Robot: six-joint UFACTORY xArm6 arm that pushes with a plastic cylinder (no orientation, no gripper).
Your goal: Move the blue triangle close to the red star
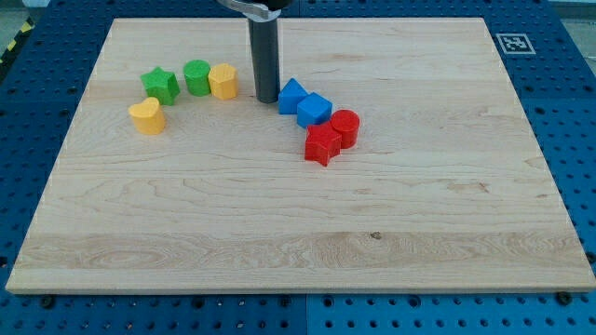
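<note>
Eight small coloured blocks sit on the far half of the pale wooden board (298,242), which lies on a blue perforated table (577,140), and the crowding among them is where trouble would come from. Largest after the board is my arm's straight dark rod, standing upright with my tip (267,100) on the wood just left of the blue triangle block (291,96); it carries no jaws, so nothing can spread or pinch, and I cannot tell whether it already touches the triangle. That triangle lies against the blue cube-like block (314,110) on its right and nearer side, and beyond the cube come the red cylinder block (345,127) and the red star block (322,144), those two touching each other. A push to the right and nearward would, I judge, drive the triangle into the blue cube, and the cube would knock the red star away or shove the cylinder, so the target flees as fast as I approach. An off-centre contact could also spin the triangle and let it slip round the rod. Well to the left, the yellow hexagonal block (223,81), green cylinder block (196,77), green star block (160,86) and yellow heart-like block (147,116) seem safe unless I back up carelessly.
</note>
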